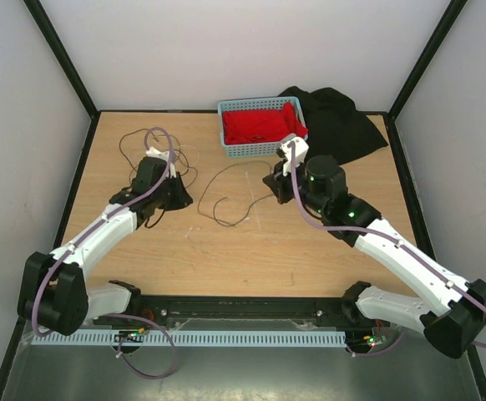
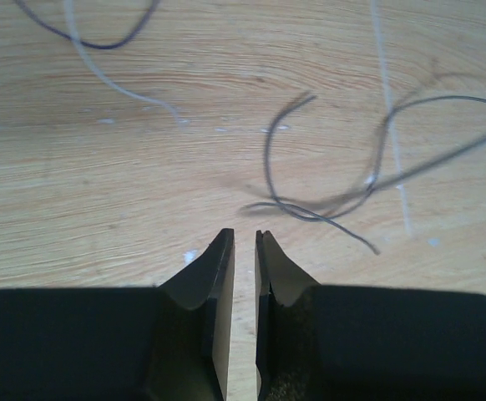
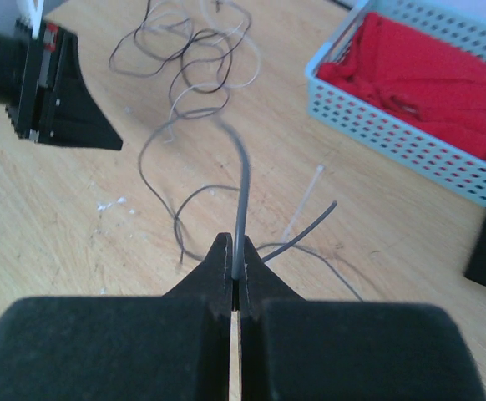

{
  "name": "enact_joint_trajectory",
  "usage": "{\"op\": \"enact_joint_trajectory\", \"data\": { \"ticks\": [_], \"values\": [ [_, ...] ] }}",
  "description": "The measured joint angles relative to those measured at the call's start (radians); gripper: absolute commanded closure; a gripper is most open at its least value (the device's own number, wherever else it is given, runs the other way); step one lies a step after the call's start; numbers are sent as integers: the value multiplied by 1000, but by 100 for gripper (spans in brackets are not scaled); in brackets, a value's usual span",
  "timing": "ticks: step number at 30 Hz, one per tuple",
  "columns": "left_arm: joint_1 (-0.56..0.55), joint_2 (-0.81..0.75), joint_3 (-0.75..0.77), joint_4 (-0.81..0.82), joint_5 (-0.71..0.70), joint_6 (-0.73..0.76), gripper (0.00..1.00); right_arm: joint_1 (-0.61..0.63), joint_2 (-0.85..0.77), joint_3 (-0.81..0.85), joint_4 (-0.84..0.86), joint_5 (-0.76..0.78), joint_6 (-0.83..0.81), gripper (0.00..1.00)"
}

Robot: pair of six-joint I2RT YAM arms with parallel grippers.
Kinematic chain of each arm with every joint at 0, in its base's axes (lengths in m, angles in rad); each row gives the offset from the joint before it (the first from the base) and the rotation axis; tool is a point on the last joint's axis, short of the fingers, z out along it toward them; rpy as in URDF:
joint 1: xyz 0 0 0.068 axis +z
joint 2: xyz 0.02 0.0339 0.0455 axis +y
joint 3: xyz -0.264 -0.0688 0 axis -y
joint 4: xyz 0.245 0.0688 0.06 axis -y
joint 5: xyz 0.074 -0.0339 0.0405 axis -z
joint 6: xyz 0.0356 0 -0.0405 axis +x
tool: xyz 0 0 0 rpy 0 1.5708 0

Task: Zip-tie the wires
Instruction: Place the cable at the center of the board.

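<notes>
Left gripper (image 2: 245, 238): fingers nearly together, a thin gap, nothing held; it is lowered near loose wires (image 1: 155, 154) at table (image 1: 251, 251) left-centre. Right gripper (image 3: 236, 269): fingers clamped on one wire strand (image 3: 241, 200). Best kept clamped while the strand is drawn toward the left loops for bundling. A thin white zip tie lies on the table. No readable labels or writing.

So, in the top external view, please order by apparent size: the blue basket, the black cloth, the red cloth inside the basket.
Largest to smallest, as they look there:
1. black cloth, though the basket hides part of it
2. blue basket
3. red cloth, lying within the basket's rim
</notes>
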Motion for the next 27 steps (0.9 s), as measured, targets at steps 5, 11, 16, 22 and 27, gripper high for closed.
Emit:
{"op": "enact_joint_trajectory", "data": {
  "ticks": [5,11,16,22,27],
  "values": [
    [2,5,-11,-23,-87,20,84,-1,-29,39,-23,53,15,100],
    [2,43,-11,-29,-116,28,78,-3,-27,34,-53,56,22,100],
    [2,46,-11,-20,-48,23,56,-3,-27,34,-64,47,22,100],
    [2,-1,-24,33,73,-7,36,-4,-28,37,-66,-6,21,100],
    [2,-64,-33,65,136,-68,30,-4,-29,52,-62,-32,21,100]
  ]
}}
